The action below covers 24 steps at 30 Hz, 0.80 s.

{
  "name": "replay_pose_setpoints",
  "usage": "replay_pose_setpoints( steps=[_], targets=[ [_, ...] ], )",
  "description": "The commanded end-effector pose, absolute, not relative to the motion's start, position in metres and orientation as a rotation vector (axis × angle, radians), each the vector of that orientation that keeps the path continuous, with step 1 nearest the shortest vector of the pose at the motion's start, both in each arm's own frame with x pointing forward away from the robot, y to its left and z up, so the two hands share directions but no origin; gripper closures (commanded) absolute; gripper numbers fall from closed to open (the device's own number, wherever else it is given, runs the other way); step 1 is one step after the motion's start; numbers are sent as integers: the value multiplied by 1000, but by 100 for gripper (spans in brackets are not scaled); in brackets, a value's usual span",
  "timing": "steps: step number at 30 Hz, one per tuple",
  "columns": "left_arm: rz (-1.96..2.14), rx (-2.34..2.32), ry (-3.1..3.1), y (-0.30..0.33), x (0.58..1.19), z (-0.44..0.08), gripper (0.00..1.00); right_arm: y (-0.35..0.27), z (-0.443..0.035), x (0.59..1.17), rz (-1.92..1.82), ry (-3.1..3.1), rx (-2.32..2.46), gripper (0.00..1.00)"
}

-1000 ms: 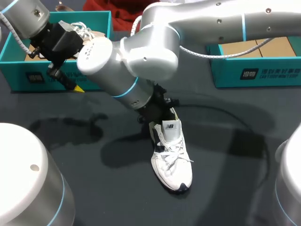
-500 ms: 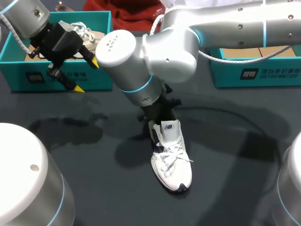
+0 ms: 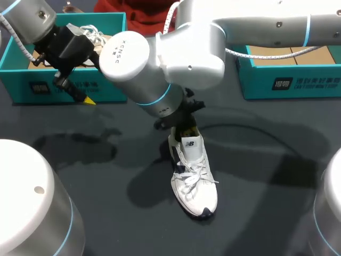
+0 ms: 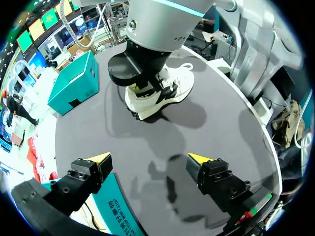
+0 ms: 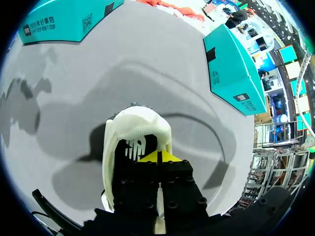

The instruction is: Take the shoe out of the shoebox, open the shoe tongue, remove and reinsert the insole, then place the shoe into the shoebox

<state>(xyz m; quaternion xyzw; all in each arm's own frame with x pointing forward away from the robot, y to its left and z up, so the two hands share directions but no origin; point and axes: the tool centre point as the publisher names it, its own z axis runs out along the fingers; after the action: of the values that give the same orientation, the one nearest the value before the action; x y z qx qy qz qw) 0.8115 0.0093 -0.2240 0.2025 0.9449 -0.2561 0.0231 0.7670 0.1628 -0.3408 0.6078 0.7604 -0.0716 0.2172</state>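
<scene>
Far to the left of the shoe, a teal shoebox stands at the back of the table. The left gripper hangs at the box's front wall, fingers wide apart and holding nothing. The white shoe stands sole down on the table, outside both boxes. The right gripper sits in the shoe's heel opening behind the tongue, tips pressed together. A second teal box stands to the right of the shoe.
</scene>
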Motion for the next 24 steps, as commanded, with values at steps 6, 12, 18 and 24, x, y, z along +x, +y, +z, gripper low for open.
replay_pose_setpoints(
  steps=[6,12,18,24],
  targets=[
    [-792,629,2927,9,813,-225,0,151,-370,771,-198,2158,1745,100],
    [-792,629,2927,9,813,-225,0,153,-386,769,-220,2180,1769,100],
    [-792,629,2927,9,813,-225,0,153,-406,766,-262,2251,1833,100],
    [-792,629,2927,9,813,-225,0,168,-413,754,-218,2356,1857,100]
  ],
)
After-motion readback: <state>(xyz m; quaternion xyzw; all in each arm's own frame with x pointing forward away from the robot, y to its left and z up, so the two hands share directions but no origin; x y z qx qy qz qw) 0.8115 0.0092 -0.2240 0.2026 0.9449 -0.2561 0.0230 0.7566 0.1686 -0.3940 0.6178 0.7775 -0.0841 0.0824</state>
